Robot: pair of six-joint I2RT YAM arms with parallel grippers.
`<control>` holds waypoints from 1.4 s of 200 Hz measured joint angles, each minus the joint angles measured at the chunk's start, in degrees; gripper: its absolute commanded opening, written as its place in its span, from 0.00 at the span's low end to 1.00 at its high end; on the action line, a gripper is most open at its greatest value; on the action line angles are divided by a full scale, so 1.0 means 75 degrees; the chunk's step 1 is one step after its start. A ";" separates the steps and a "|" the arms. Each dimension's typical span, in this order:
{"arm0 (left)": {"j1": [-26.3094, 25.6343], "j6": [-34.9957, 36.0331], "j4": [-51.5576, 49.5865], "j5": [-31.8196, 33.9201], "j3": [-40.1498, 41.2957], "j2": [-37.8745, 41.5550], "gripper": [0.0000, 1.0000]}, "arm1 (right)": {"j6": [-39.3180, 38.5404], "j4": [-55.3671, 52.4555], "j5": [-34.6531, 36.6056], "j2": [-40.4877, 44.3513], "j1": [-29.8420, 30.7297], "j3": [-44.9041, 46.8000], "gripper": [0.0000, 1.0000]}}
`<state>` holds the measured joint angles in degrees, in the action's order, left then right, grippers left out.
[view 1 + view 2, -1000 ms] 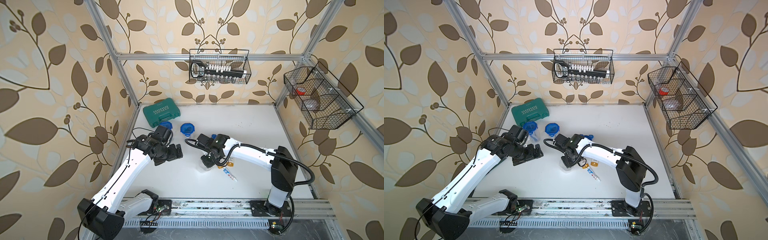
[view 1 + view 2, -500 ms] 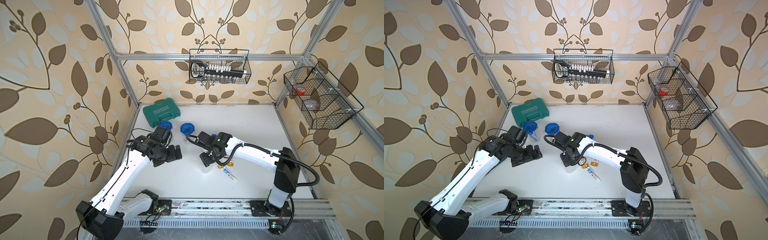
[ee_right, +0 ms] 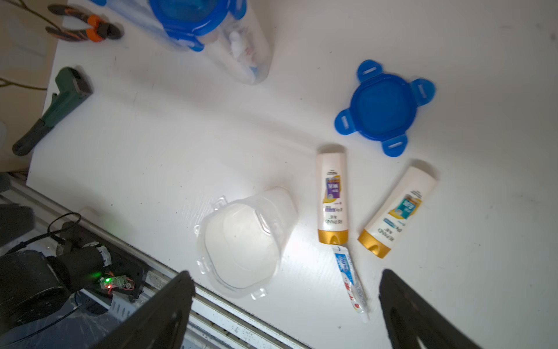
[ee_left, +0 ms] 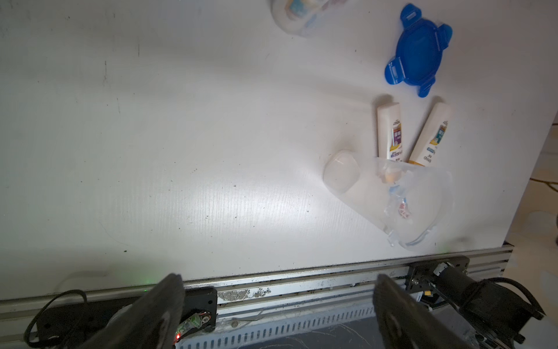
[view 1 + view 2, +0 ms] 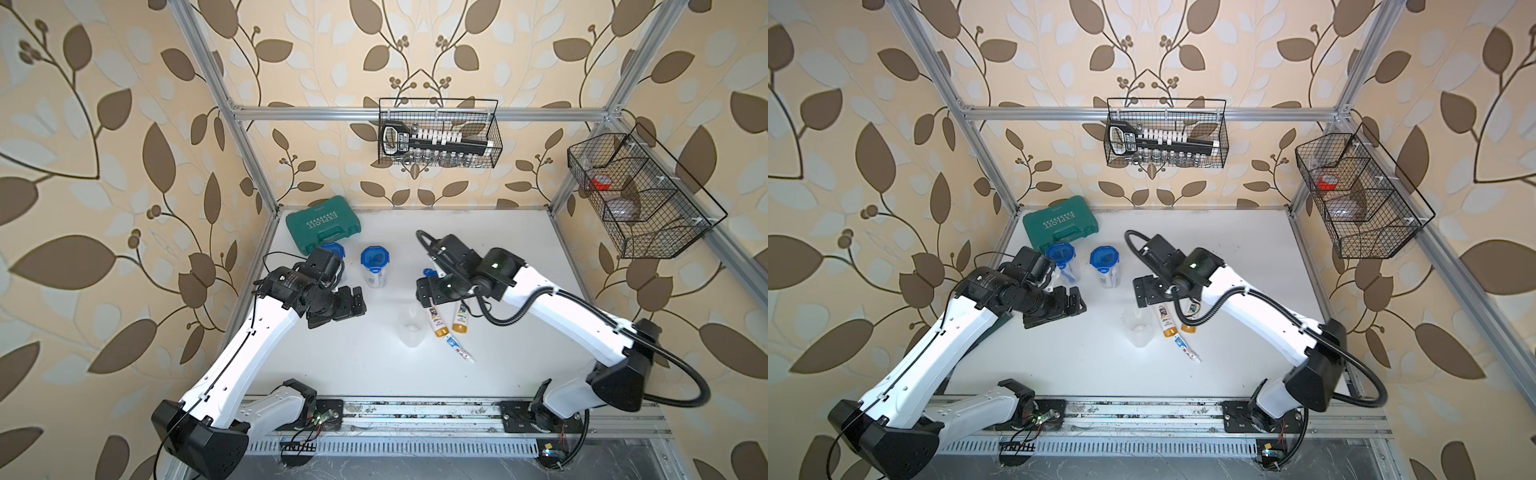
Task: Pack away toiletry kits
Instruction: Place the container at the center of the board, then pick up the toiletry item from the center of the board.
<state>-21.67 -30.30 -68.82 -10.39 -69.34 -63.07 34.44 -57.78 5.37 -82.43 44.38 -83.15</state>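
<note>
Loads of bare table (image 5: 345, 365) near the front rail (image 5: 415, 409) for me to pass; open jar (image 5: 409, 330), two bottles (image 5: 436, 321) and toothpaste tube (image 5: 459, 352) clutter the middle.

Tabletop (image 5: 1246, 291), in a top view. Green tool case (image 5: 1061, 224): far left corner. Outer lidded jar (image 5: 1060, 254) and inner lidded jar (image 5: 1105, 258), both with blue lids on, stand just on the near side of the case. Open clear jar (image 5: 1138, 328): lidless, near the centre. First bottle (image 5: 1165, 320) lies just beside it, second bottle (image 5: 1189, 327) partly behind a cable; gold caps toward the near edge. Toothpaste tube (image 5: 1187, 348): at the caps, slanted. Left gripper (image 5: 1074, 302): near the lidded jars, nothing in it. Right gripper (image 5: 1144, 293): over the bottles' far ends, holding nothing.
</note>
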 measured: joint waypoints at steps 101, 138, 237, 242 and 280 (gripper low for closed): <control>-0.0067 -0.0137 0.1186 -0.1445 -0.0344 -0.0443 0.99 | -0.0009 0.1842 -0.0682 -0.0213 -0.2981 0.3535 0.97; -0.0067 -0.0140 0.1358 -0.1571 -0.0221 -0.0437 0.99 | -0.0166 0.2294 -0.0705 -0.1571 -0.2809 0.3139 0.96; -0.0067 -0.0157 0.1565 -0.1556 0.0044 -0.0466 0.99 | -0.0344 0.2541 -0.0175 -0.2031 -0.2104 0.3520 0.95; -0.0067 -0.0157 0.1571 -0.1556 0.0044 -0.0487 0.99 | -0.0344 0.2518 -0.0146 -0.1964 -0.2104 0.3605 0.94; -0.0067 -0.0143 0.1606 -0.1542 0.0044 -0.0688 0.99 | -0.0382 0.2556 -0.0067 -0.1865 -0.2104 0.3736 0.83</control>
<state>-22.17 -31.38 -56.77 -21.96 -69.01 -68.23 31.57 -38.61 4.86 -96.42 28.60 -55.13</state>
